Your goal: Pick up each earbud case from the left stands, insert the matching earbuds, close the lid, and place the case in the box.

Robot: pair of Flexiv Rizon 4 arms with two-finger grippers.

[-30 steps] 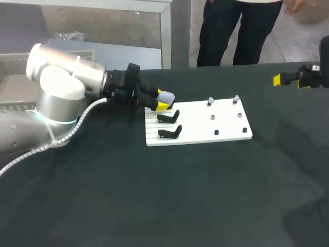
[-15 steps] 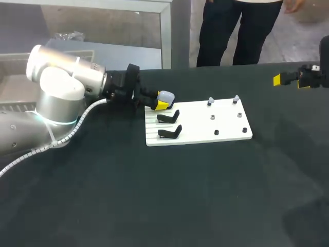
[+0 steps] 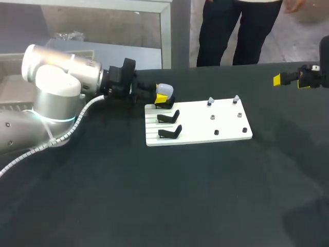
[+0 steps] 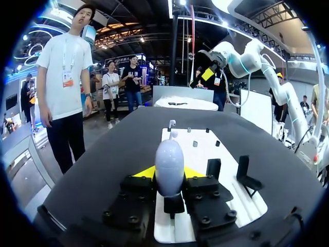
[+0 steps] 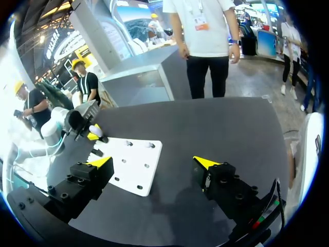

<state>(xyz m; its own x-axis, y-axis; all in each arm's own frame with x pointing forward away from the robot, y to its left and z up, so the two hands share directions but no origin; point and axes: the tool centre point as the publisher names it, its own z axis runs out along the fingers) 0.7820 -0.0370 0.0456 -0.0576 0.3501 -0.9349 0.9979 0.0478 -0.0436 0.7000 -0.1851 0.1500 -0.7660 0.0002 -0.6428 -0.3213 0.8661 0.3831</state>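
I am clenching my left fingers (image 3: 161, 98) on the pale earbud case (image 4: 169, 159), holding it upright over the near corner of the white board (image 3: 205, 128). Something black is showing just under the case, and I cannot tell whether the case is clear of it; if not, pulling away could be snagging it. My hold is sitting low on a smooth rounded shell, so I am judging that a fast swing could be tilting it or squirting it out. At my one o'clock two black stands (image 3: 168, 117) are waiting, and a low sweep could be catching them and dragging the board across the bench (image 3: 154, 195). Further out at twelve o'clock the small earbuds (image 3: 210, 101) are standing on pegs. Far off at the board's two o'clock my right fingers (image 3: 277, 79) are hanging released, holding nothing. The box is showing partly behind my left arm
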